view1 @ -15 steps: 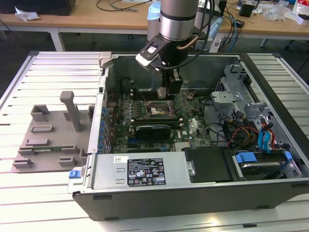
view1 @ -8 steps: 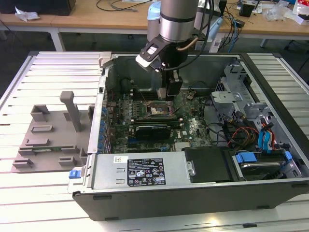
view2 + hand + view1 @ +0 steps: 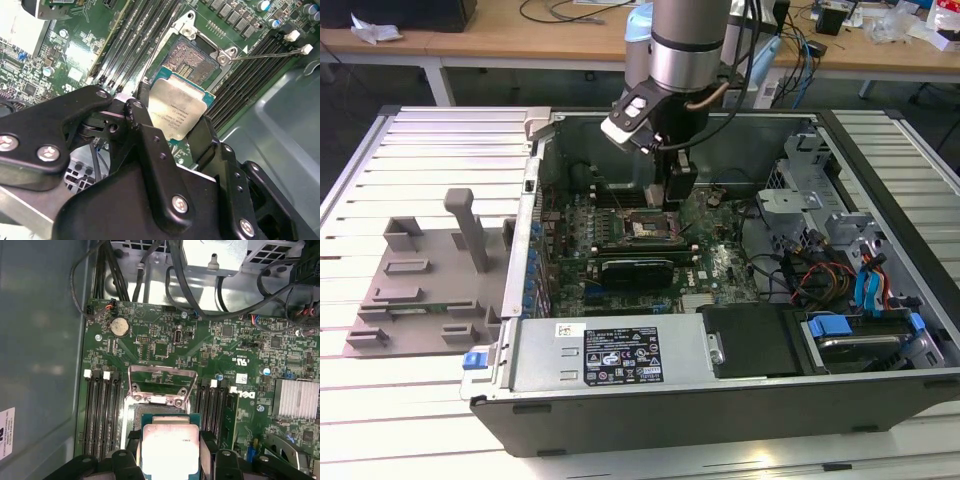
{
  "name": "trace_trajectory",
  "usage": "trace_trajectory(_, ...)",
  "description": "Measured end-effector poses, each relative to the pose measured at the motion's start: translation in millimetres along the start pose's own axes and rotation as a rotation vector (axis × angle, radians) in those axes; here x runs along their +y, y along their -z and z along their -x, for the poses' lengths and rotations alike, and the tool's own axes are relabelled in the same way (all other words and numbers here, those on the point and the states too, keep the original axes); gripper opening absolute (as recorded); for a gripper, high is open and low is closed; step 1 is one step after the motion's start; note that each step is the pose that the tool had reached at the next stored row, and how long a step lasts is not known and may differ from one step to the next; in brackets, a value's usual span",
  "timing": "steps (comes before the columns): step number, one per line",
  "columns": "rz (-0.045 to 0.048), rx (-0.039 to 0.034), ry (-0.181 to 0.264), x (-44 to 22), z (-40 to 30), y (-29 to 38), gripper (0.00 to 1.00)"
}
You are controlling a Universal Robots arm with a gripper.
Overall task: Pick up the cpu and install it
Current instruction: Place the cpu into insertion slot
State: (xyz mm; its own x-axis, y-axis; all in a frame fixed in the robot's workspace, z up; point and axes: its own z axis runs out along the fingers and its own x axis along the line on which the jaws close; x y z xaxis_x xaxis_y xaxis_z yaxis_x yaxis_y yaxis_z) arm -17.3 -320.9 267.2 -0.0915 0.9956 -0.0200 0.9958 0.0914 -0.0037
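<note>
While its black end effector (image 3: 171, 120) is clamping the flat silver-grey square cpu (image 3: 176, 111) by opposite edges, the arm (image 3: 686, 40) is holding it level, metal top up, over the open silver-framed socket (image 3: 192, 57) on the green motherboard (image 3: 150, 340), apparently to line it up squarely.

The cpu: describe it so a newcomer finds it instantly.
Look inside the open computer case at the green motherboard. By its open socket, the gripper holds the cpu: a flat square with a dull silver top, unlike the socket's bare pin grid.
</note>
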Motion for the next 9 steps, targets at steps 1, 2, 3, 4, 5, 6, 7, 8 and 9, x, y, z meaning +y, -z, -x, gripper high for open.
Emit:
trace_trajectory(1, 0.0, 0.0, 0.0, 0.0, 0.0, -0.7, 0.55)
trace_trajectory(2, 0.0, 0.0, 0.0, 0.0, 0.0, -1.6, 0.55)
trace_trajectory(3, 0.0, 0.0, 0.0, -0.1, -0.1, -2.7, 0.55)
trace_trajectory(4, 0.0001, 0.0001, 0.0, -0.1, -0.1, -3.3, 0.55)
trace_trajectory(5, 0.0, 0.0, 0.0, -0.2, -0.1, -3.8, 0.55)
trace_trajectory(6, 0.0, 0.0, 0.0, -0.3, -0.1, -4.3, 0.55)
trace_trajectory(7, 0.0001, -0.0001, 0.0, -0.4, -0.1, -4.7, 0.55)
trace_trajectory(8, 0.0, 0.0001, -0.004, -1.7, -1.4, -8.9, 0.55)
trace_trajectory(9, -0.0007, -0.0003, -0.034, -3.5, -2.1, -12.8, 0.55)
